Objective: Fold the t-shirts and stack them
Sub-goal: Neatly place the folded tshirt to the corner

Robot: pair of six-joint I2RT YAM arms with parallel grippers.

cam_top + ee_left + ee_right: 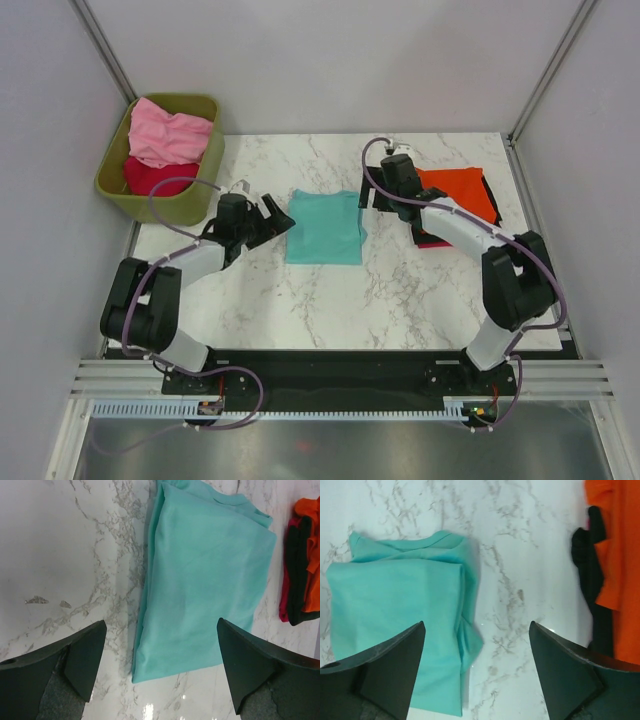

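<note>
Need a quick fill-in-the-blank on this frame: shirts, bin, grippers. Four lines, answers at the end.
1. The left gripper and right gripper both stand ____, holding nothing.
2. The teal t-shirt lies folded on the marble table, ____ the two grippers.
3. The top shirt of the stack at the right is ____.
4. The pink t-shirt sits in the olive-green ____.
Missing words: open; between; orange; bin.

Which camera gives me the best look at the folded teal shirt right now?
Top external: the whole teal shirt shows, uncovered. Left wrist shows it close up, with its far edge cropped. Right wrist shows the collar end, with the lower part hidden.
</note>
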